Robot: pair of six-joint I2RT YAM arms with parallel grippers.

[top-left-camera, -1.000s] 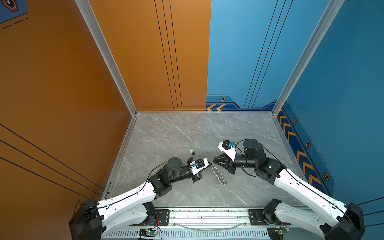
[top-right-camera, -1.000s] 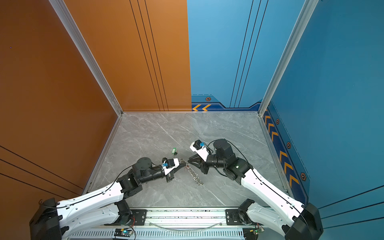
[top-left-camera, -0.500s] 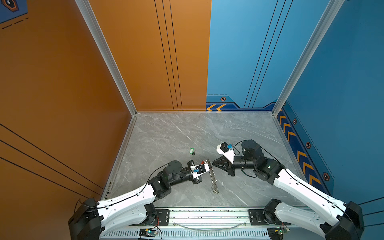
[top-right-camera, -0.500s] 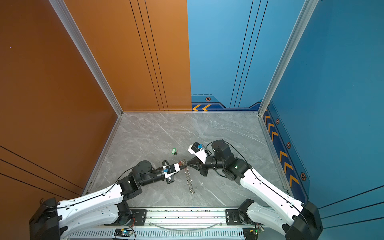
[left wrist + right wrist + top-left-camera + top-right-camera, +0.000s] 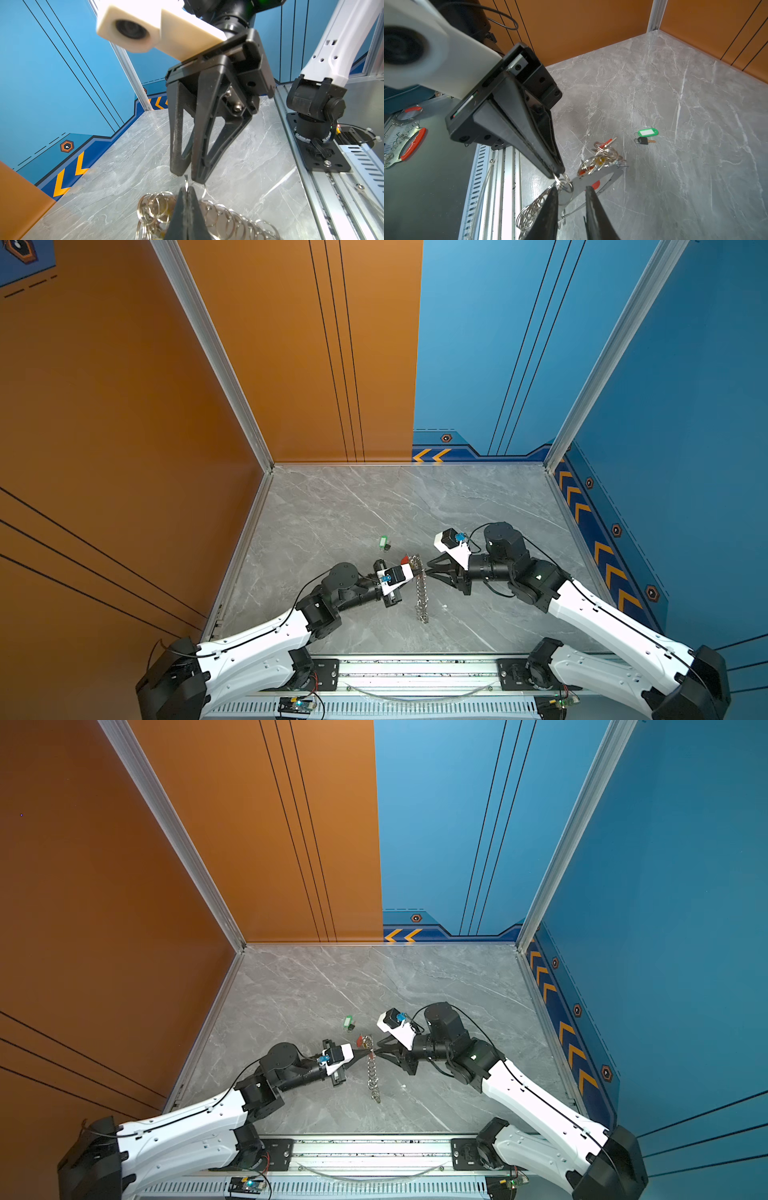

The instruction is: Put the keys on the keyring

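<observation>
Keyring (image 5: 422,593) midway, floor (image 5: 374,506) edges well apart.

My left arm (image 5: 257,649) and right arm (image 5: 602,620) wear white shells between round black joints, and a thin black cable (image 5: 515,19) runs along each. Each wrist carries a cream camera block (image 5: 133,27) with a round dark lens and a blue plug (image 5: 459,537) on top. My left gripper (image 5: 558,176) and right gripper (image 5: 189,176) are black, with long tapered fingers (image 5: 177,128) on open triangular frames, their inner faces grainy. A silver screw (image 5: 238,107) sits at the right one's root. My right base (image 5: 309,126) is black, bolted to a black plate (image 5: 324,161).
</observation>
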